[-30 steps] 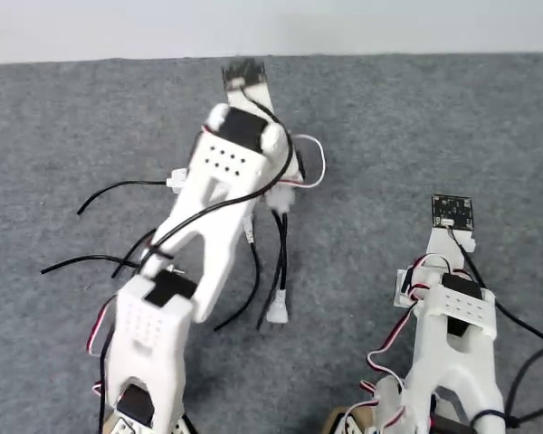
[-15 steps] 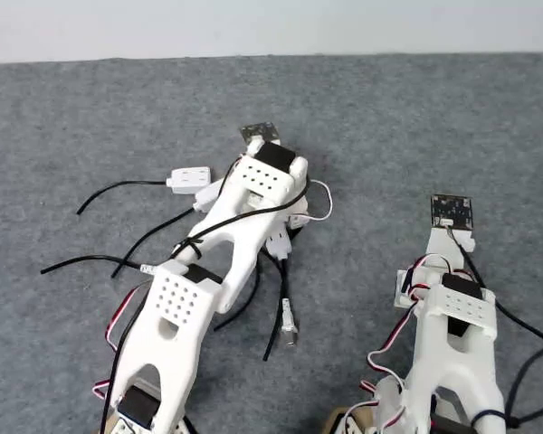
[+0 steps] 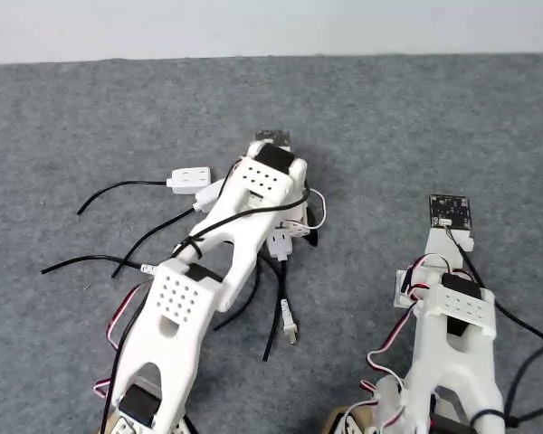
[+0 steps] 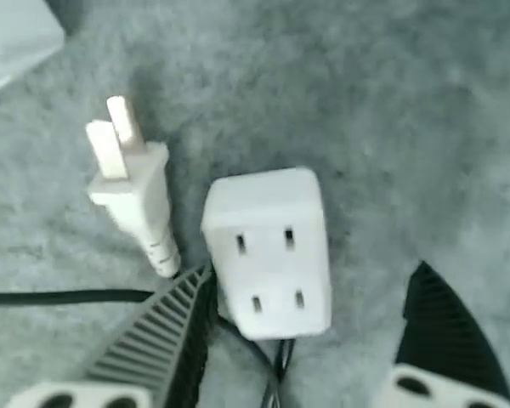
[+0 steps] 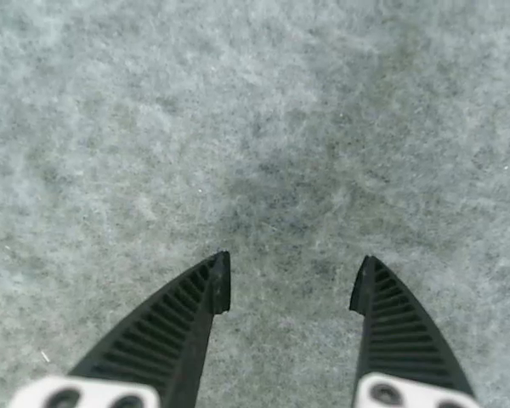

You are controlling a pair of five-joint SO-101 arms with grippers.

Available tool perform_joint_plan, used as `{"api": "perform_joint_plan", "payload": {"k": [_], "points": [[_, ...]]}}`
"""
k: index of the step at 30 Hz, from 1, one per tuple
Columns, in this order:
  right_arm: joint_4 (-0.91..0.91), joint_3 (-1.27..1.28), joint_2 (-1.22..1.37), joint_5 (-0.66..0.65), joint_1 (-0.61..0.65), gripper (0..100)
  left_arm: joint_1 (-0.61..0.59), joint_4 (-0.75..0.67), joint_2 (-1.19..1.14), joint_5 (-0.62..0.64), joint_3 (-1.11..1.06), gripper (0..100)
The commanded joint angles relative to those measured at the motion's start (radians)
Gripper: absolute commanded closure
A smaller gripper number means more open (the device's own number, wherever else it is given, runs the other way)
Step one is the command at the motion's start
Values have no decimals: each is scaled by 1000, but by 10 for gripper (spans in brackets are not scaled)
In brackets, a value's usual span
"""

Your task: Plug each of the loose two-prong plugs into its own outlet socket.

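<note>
Plug one (image 3: 290, 331) lies loose on the grey mat (image 3: 416, 117) in the high view. It is at 6 o'clock from the wrist of the left arm (image 3: 228, 237), and its black cord curves back under that arm. Socket one (image 3: 188, 179) sits at 9 o'clock from the same wrist, well apart from plug one, and its cord trails on toward 9 o'clock. The left arm stretches from the 7 o'clock edge to the mat's middle, wrist bent down over the mat. The right arm (image 3: 452, 353) stands at 5 o'clock, pointing toward 12, well apart from both.

In the left wrist view the left gripper (image 4: 314, 274) is open, its jaws spread to either side of socket two (image 4: 270, 242). That white block lies flat on the mat with two pairs of slots facing up and its cord end toward the gripper. One finger (image 4: 174, 336) overlaps the block's corner by the cord; whether they touch cannot be told. The other finger stands apart from it. Plug two (image 4: 134, 195) lies just beside socket two, not plugged in, its two flat prongs pointing away from the gripper. A black cord (image 4: 68, 297) runs off from near its tail.

In the right wrist view the right gripper (image 5: 293, 263) hangs open over the mat, jaws wide apart, gripping nothing.
</note>
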State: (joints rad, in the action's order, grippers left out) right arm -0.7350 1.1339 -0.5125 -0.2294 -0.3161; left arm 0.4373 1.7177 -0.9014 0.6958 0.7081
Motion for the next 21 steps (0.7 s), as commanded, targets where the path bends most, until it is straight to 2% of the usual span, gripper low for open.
{"api": "perform_joint_plan", "payload": {"k": [1, 5, 9, 13, 16, 21], "points": [[15, -6, -33, -11, 7, 765, 9, 38, 215, -23, -96, 663], [15, -6, -33, -11, 7, 765, 5, 20, 416, -58, -297, 663], [13, -6, -33, -8, 7, 765, -23, -61, 591, -184, -513, 663], [7, -8, -38, -8, 13, 837, -97, -155, 772, -284, -743, 663], [-64, -21, -45, -11, 65, 889, -167, -267, 931, -351, -964, 663], [-252, -124, -47, 35, 194, 899, -279, -509, 1201, -477, -1383, 663]]}}
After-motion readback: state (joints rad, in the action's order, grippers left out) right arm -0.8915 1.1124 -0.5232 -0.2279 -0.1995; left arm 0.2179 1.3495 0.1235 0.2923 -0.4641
